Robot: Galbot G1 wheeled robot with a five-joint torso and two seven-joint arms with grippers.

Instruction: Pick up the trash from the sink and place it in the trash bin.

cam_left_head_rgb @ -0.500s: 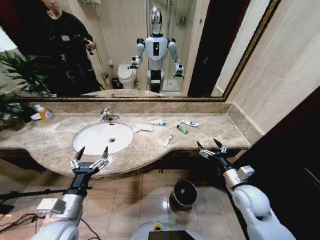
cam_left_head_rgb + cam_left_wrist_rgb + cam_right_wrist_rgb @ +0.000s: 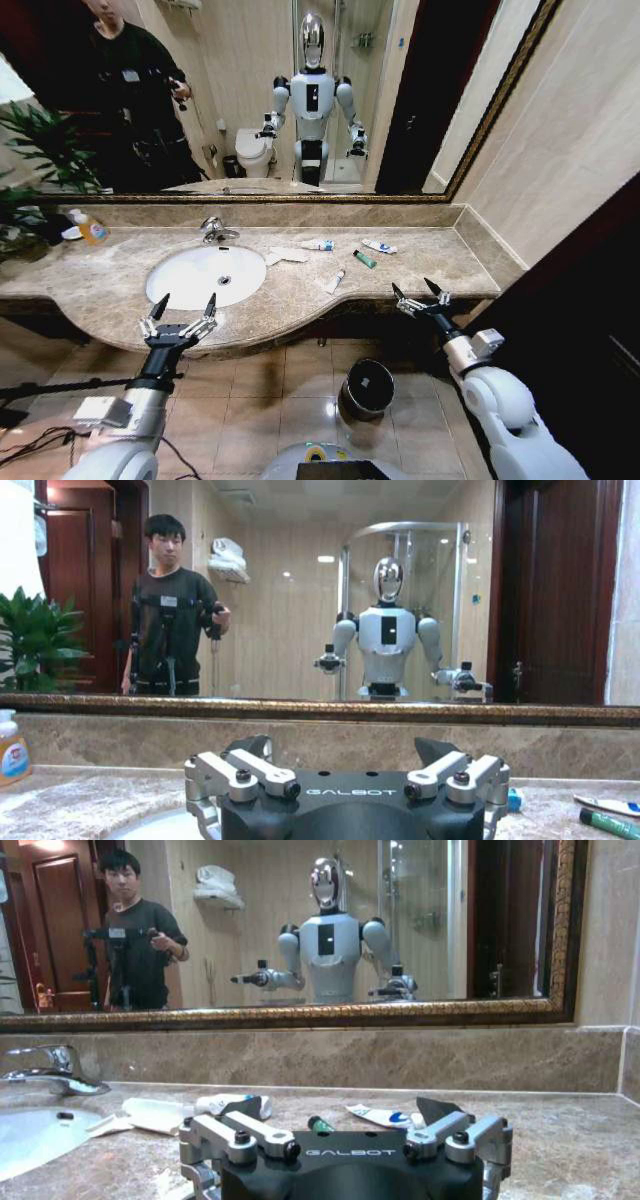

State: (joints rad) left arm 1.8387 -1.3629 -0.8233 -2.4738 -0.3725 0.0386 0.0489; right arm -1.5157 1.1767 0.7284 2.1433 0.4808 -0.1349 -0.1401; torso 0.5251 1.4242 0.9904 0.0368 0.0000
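The white oval sink (image 2: 190,285) sits in the brown marble counter with nothing in its bowl. The trash lies on the counter to its right: crumpled white paper (image 2: 287,255), white tubes (image 2: 318,244) (image 2: 379,246) (image 2: 335,281) and a green tube (image 2: 364,259). My left gripper (image 2: 182,308) hangs open at the counter's front edge, before the sink. Open too, my right gripper (image 2: 418,292) hovers at the front edge, right of the tubes. In the right wrist view the paper (image 2: 150,1114) and tubes (image 2: 380,1115) lie beyond the gripper (image 2: 340,1108). The trash bin (image 2: 366,388) stands on the floor below.
A chrome faucet (image 2: 213,230) stands behind the basin. An orange pump bottle (image 2: 92,230) and a plant (image 2: 30,170) are at the counter's far left. A large mirror backs the counter. A side wall bounds the counter's right end.
My right gripper has edged slightly left and toward the counter. The left arm has not moved.
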